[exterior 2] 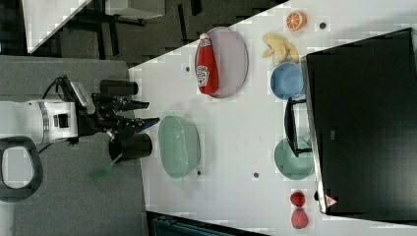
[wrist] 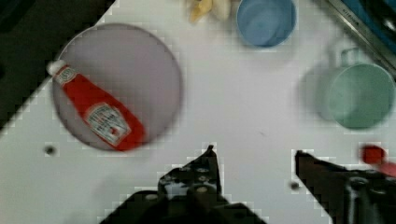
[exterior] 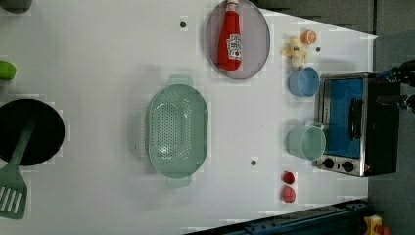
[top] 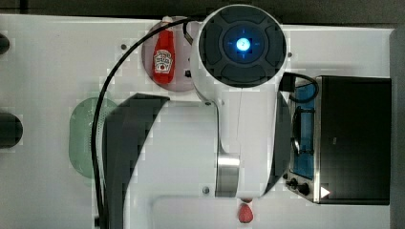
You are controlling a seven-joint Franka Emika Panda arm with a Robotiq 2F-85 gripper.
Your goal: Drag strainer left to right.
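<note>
The white table (exterior: 98, 49) carries the strainer (exterior: 177, 130), plate (exterior: 254, 29), toaster oven (exterior: 357, 125), mug (exterior: 306, 142) and bowl (exterior: 303, 81).

A ketchup bottle (exterior: 231, 36) lay on a grey plate (exterior: 257, 41) on the white tabletop (exterior: 98, 58). A blue bowl (exterior: 303, 81) and green mug (exterior: 306, 142) stood beside the toaster oven (exterior: 355, 125); two strawberries (exterior: 288, 186) sat near the mug.
</note>
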